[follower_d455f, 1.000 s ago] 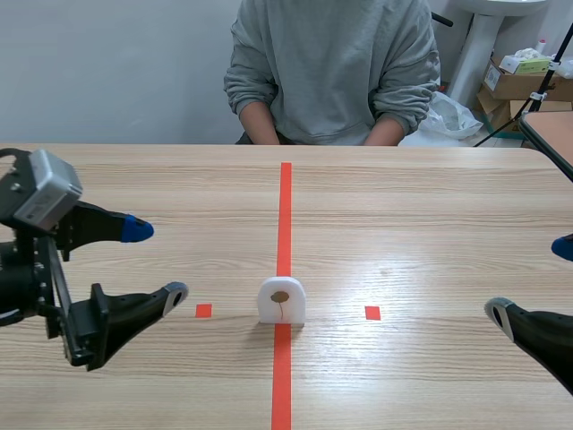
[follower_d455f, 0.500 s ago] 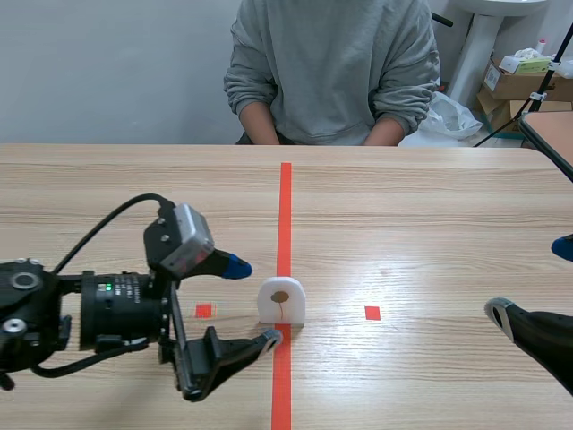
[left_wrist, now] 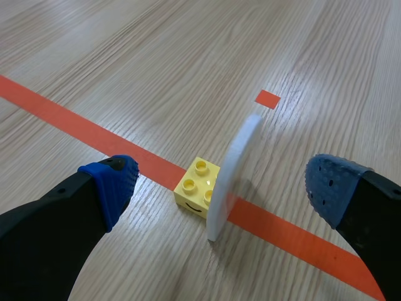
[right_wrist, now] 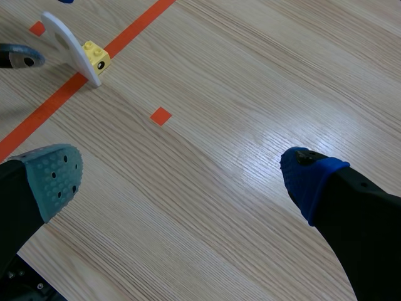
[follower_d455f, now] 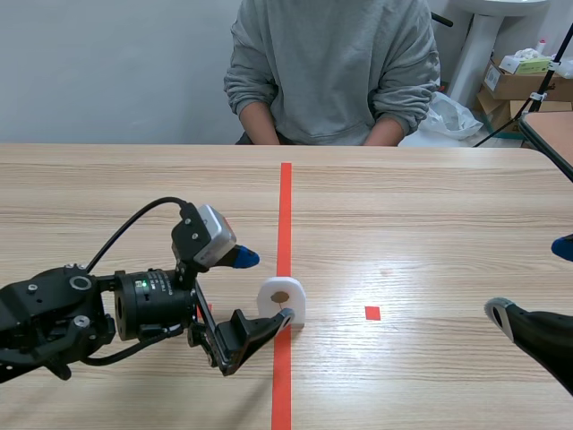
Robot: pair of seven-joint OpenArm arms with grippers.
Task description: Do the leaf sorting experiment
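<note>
On the wooden table (follower_d455f: 430, 224), astride its centre tape line (follower_d455f: 285, 206), the white leaf card (follower_d455f: 282, 300) stands propped by a yellow brick (left_wrist: 197, 186) at its twelve o'clock, letting the left gripper (follower_d455f: 263, 288), jaws wide, straddle it from eight o'clock, while the right gripper (follower_d455f: 530, 279) hangs at three o'clock, jaws likewise spread.

left arm (follower_d455f: 81, 313): blk, chunky round segments, a few silver screw heads on the joint housing, small green LED (follower_d455f: 143, 285) on the barrel. Thin blk cable (follower_d455f: 134, 222) arcs over it to a grey boxy wrist cam (follower_d455f: 208, 238).

left gripper (left_wrist: 223, 183): 2 thick blk fingers w/ dotted pads, one bright blue (left_wrist: 116, 180), other duller blue-grey (left_wrist: 332, 188).

right gripper (right_wrist: 182, 175): same blk fingers; pads grey-green w/ small holes (right_wrist: 57, 177) and blue (right_wrist: 310, 174).

Person: loose grey sweatshirt (follower_d455f: 331, 63), long sleeves (follower_d455f: 249, 90), creased fabric.
</note>
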